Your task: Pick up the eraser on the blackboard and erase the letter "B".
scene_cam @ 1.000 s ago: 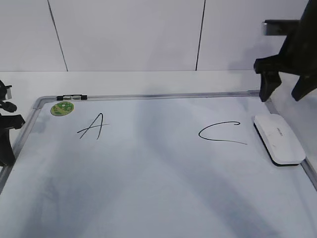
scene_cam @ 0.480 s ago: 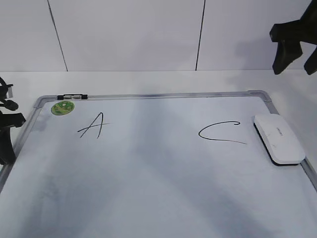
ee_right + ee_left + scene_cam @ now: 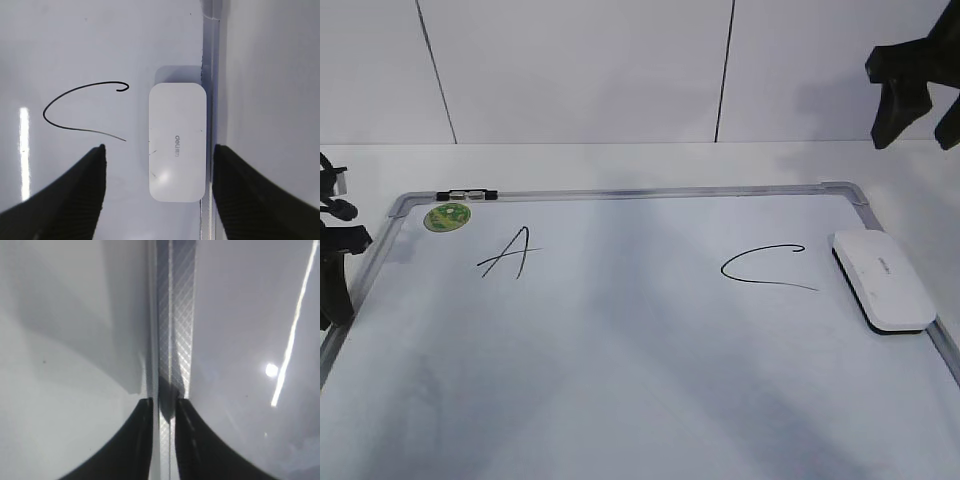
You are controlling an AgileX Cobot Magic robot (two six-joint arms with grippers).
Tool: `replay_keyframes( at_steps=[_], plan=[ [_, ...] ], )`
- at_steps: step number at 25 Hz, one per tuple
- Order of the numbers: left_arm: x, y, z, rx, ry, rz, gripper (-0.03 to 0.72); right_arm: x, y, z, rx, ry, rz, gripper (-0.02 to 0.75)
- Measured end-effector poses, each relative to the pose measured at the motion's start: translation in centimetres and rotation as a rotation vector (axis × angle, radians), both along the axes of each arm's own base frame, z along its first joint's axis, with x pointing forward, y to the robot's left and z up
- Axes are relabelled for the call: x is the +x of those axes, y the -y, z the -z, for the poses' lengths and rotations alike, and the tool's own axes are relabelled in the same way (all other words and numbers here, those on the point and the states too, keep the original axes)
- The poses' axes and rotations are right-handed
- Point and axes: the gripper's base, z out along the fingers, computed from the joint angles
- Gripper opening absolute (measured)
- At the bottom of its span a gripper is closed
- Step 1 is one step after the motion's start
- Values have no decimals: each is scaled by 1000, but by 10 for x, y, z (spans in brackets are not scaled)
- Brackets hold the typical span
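The white eraser (image 3: pixel 883 279) lies flat, felt side down, on the blackboard (image 3: pixel 620 380) just inside its right frame, beside the "C"; no "B" is visible.

The blackboard (image 3: pixel 620 340) carries a handwritten "A" (image 3: pixel 508 255) at left and "C" (image 3: pixel 765 268) at right; the eraser (image 3: pixel 177 141) reads "deli".

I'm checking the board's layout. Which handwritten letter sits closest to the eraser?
The wide "C": its strokes end just left of the white eraser at the board's right edge. The slanted "A" is far off, beside the green sticker.
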Motion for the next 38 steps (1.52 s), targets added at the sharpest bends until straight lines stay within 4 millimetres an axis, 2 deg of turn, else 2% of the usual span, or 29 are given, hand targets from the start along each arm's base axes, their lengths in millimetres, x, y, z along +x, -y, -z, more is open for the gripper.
replay_keyframes(
  at_steps=[3, 6, 12, 19, 22, 30, 35, 38],
  plan=[
    [0, -1, 0, 7, -1, 3, 196, 0, 0, 0, 0, 0, 0, 499],
    [0, -1, 0, 9, -2, 0, 229, 0, 0, 0, 0, -2, 0, 498],
    [-1, -1, -1, 12, -9, 6, 239, 0, 0, 0, 0, -2, 0, 498],
    [-4, -1, -21, 14, -1, 23, 239, -1, 0, -1, 2, 1, 0, 498],
    [-3, -3, -34, 31, 38, 29, 239, -6, 0, -9, 5, 22, 0, 496],
    [-19, -6, -86, 78, 175, 37, 239, -33, 2, -48, 21, 127, -1, 496],
    [-52, -8, -117, 124, 246, 54, 239, -66, 3, -69, 40, 189, -2, 496],
    [-73, -9, -134, 149, 296, 58, 239, -91, 5, -71, 43, 194, -3, 494]
  ],
)
